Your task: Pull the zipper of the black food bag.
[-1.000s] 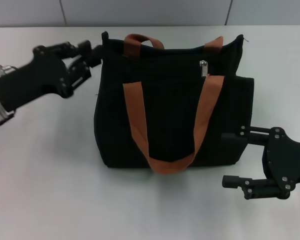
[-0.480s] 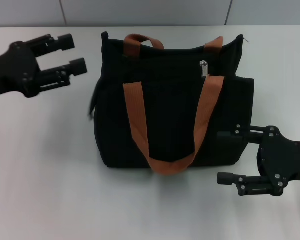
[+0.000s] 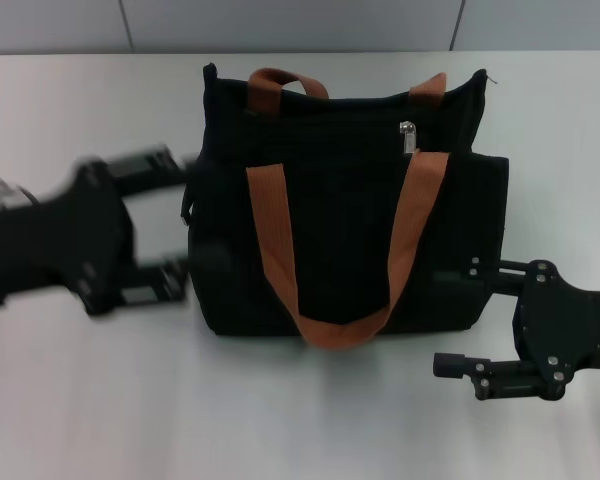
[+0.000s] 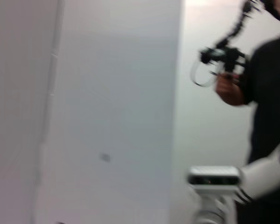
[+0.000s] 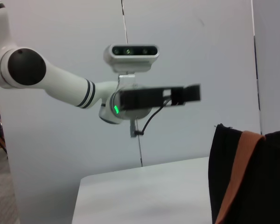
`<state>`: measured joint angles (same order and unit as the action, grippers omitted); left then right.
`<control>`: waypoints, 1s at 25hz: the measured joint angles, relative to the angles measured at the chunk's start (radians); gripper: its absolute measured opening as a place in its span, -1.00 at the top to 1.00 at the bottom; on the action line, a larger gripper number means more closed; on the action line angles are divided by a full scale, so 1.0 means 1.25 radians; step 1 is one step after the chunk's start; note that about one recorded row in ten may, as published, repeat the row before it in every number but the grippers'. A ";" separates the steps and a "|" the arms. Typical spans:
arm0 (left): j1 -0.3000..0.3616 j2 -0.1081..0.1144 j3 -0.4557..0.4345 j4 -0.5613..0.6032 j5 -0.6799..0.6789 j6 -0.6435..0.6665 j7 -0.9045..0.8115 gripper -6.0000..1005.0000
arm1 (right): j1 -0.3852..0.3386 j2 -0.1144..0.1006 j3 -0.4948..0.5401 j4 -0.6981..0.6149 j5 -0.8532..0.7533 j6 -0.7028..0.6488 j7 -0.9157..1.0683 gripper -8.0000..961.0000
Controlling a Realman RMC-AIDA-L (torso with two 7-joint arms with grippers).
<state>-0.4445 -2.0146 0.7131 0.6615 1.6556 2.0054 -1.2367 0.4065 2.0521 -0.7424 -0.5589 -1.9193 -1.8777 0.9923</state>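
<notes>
The black food bag [image 3: 340, 215] stands upright in the middle of the white table, with two rust-brown handles [image 3: 270, 250]. The zipper [image 3: 408, 135], a small silver pull tab, sits on the top edge toward the right. My left gripper [image 3: 183, 220] is open at the bag's left side, blurred by motion, one finger beside the upper left edge and one by the lower left corner. My right gripper [image 3: 446, 316] is open at the bag's lower right corner, one finger [image 3: 460, 270] over the bag's edge. The right wrist view shows a bag edge [image 5: 266, 186] with a brown strap.
The white table [image 3: 80, 400] extends around the bag; a grey wall runs along the far edge. The left wrist view shows a wall and a person in black [image 4: 270, 93]. The right wrist view shows my left wrist camera [image 5: 130, 52] and a white arm.
My left gripper let go of the bag's top left corner, opened, swung out left, then came nearer and up beside the bag's left side. My right gripper crept slightly left.
</notes>
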 joint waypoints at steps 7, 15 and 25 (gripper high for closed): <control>0.027 -0.038 0.104 -0.092 0.081 -0.030 0.193 -0.48 | 0.001 0.000 0.000 0.061 -0.021 0.021 -0.052 -0.62; 0.046 -0.035 0.102 -0.210 0.193 -0.156 0.310 -0.48 | 0.004 0.006 0.000 0.135 -0.054 0.090 -0.123 -0.62; 0.050 -0.034 0.109 -0.211 0.194 -0.158 0.313 -0.48 | 0.006 0.008 -0.001 0.135 -0.062 0.093 -0.126 -0.62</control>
<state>-0.3819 -2.0567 0.8488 0.3974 1.8976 1.8077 -0.8451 0.4139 2.0616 -0.7440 -0.3900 -1.9968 -1.7617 0.8349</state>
